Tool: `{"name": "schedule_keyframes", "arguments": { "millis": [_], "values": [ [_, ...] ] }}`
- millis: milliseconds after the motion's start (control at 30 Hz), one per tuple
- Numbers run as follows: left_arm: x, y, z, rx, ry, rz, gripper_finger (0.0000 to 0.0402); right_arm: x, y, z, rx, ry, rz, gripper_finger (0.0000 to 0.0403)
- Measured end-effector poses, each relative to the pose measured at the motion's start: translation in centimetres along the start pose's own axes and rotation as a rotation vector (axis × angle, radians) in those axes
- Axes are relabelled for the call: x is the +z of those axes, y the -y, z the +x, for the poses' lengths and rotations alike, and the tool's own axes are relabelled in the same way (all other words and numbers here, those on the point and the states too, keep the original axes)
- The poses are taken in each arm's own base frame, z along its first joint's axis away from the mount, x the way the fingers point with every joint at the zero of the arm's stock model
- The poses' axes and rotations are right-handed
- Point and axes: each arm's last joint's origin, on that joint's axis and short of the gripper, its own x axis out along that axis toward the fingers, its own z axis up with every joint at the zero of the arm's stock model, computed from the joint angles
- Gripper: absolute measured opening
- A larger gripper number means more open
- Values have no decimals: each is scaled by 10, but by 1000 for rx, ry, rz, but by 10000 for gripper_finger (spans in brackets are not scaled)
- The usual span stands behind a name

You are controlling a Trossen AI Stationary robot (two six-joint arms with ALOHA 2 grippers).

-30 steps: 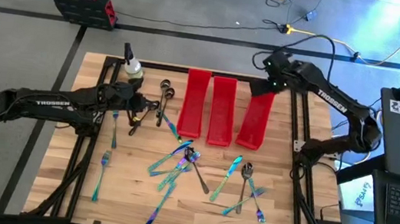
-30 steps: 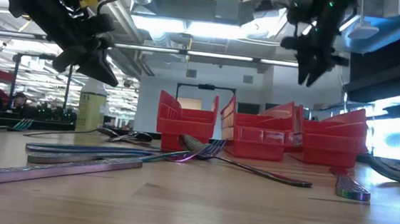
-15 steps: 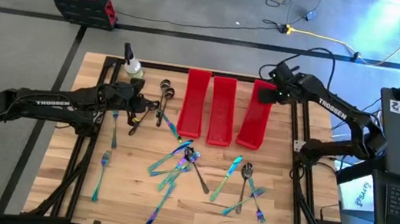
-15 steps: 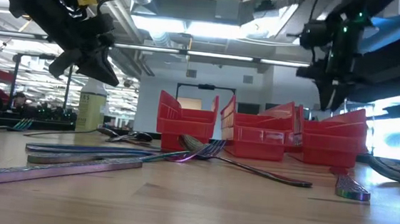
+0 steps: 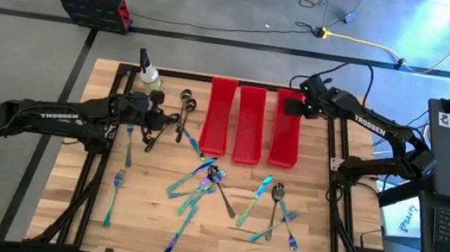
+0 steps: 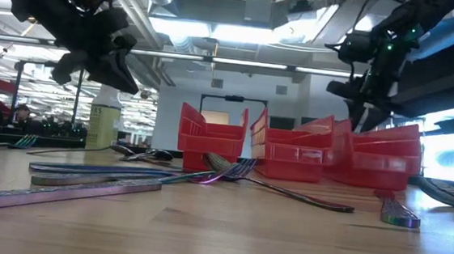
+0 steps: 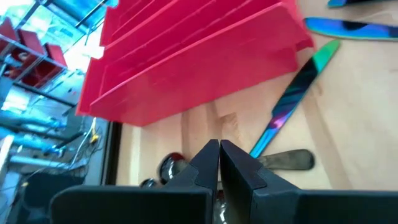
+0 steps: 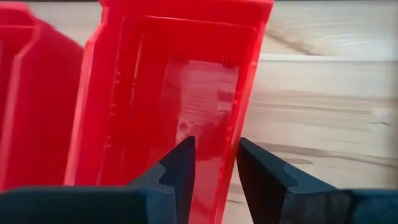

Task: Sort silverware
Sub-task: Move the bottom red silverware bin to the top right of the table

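Three long red bins stand side by side at the table's far middle; the right bin (image 5: 284, 142) has my right gripper (image 5: 293, 107) part open at its far end. The silverware lies loose on the wood. An iridescent heap (image 5: 204, 182) is in the middle and more pieces (image 5: 279, 213) are to its right. A fork (image 5: 114, 192) lies at the left and dark spoons (image 5: 186, 102) at the far left. My left gripper (image 5: 156, 121) hovers shut and empty by the dark spoons, above an iridescent knife (image 7: 292, 106). My right gripper has the right bin's right long wall (image 8: 225, 152) between its fingers, near the bin's far end. One finger is inside the bin and one outside. The fingers slant down from above. The bin rests flat on the table, parallel to the other two.
A small spray bottle (image 5: 149, 75) stands at the far left corner, just beyond my left arm. The left bin (image 5: 217, 116) and middle bin (image 5: 249, 125) stand close beside the right one. Bare wood lies along the near edge and at the far right.
My right gripper has sunk and shifted toward the table's left. The right bin's far end has swung left with it. The bin, slanted before, now lies straight beside the other two, and its near end has stayed in place.
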Motion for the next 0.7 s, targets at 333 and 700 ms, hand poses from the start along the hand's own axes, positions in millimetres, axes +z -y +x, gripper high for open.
{"name": "schedule_keyframes", "arguments": {
  "millis": [333, 700],
  "values": [
    [0, 0, 0, -5, 3, 18, 0, -9, -11, -1, 30, -21, -42, 101],
    [0, -1, 0, 11, 1, -27, 0, -4, -11, -39, 156, 195, -68, 101]
  ]
}}
